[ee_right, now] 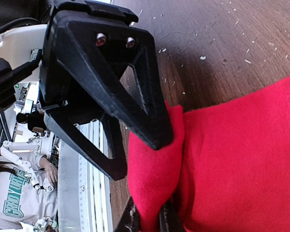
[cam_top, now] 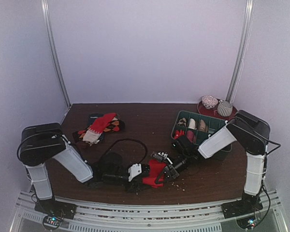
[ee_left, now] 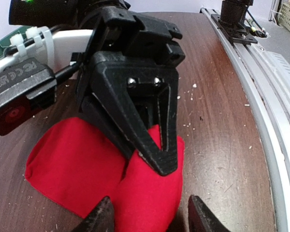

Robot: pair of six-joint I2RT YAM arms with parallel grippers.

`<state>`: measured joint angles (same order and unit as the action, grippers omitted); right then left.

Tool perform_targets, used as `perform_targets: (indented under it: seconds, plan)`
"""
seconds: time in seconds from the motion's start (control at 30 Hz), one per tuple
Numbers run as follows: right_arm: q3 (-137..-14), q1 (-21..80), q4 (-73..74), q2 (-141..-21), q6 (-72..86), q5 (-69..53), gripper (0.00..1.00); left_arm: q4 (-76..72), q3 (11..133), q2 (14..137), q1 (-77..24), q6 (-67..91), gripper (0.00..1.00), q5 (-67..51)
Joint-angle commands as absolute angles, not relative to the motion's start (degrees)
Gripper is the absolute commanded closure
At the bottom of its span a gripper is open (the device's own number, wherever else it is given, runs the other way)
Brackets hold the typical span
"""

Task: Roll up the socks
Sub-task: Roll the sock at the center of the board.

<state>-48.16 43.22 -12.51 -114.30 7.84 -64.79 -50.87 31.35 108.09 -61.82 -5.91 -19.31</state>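
Note:
A bright red sock (cam_top: 152, 175) lies bunched on the table near the front edge, between both grippers. In the right wrist view my right gripper (ee_right: 149, 220) is shut on a raised fold of the red sock (ee_right: 241, 159). In the left wrist view my left gripper (ee_left: 150, 217) is open, its two fingers straddling the near edge of the sock (ee_left: 72, 164), with the right gripper's fingers (ee_left: 162, 162) pressed on the fold just ahead. From above, the left gripper (cam_top: 145, 173) and right gripper (cam_top: 165, 174) meet at the sock. A plain tan-brown sock shows in the green box.
A pile of socks (cam_top: 99, 128), one red and white, lies at the back left. A green compartment box (cam_top: 217, 126) holding rolled socks stands at the right, behind the right arm. A red plate (cam_top: 203, 107) with two balls sits behind it. A black cable (cam_top: 128, 141) loops mid-table.

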Motion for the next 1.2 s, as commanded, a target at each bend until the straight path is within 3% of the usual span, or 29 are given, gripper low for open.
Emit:
perform_targets:
  seconds: [0.0, 0.1, 0.3, 0.43, 0.47, 0.5, 0.57, 0.9, 1.17]
  plan:
    - [-44.3, 42.7, 0.2, -121.0, 7.1, -57.2, 0.89, -49.6, 33.1, 110.1, -61.5, -6.5, 0.52, -21.5]
    - [-44.5, 42.6, 0.8, -121.0, 6.6, -57.4, 0.89, -45.6, 35.1, 111.9, -61.5, -5.9, 0.6, -19.7]
    - [-44.5, 42.5, 0.6, -120.2, 6.1, -57.9, 0.89, -38.1, 38.1, 114.9, -61.5, -3.2, 1.0, -16.4]
    - [-44.4, 42.5, -1.3, -118.3, 6.6, -57.9, 0.88, -35.6, 36.4, 113.6, -61.5, 0.9, 1.0, -14.3]
    - [-44.3, 42.4, -2.7, -117.2, 7.5, -57.9, 0.85, -33.6, 36.3, 113.1, -61.5, 2.8, 1.0, -13.3]
    - [-44.2, 42.5, -4.6, -115.9, 8.5, -57.6, 0.74, -31.7, 36.3, 112.5, -61.5, 5.0, 1.0, -12.1]
    - [-43.6, 42.4, -8.7, -112.1, 10.7, -56.0, 0.67, -26.9, 36.7, 111.1, -61.2, 9.3, 1.0, -11.3]
    - [-34.6, 43.2, -24.0, -89.4, 8.1, -42.1, 0.6, -10.2, 42.3, 110.6, -56.1, 23.6, 1.0, -28.4]
    - [-29.9, 52.0, -26.2, -83.7, -6.7, -25.9, 0.59, 0.5, 51.7, 115.8, -54.0, 20.3, 1.0, -38.7]
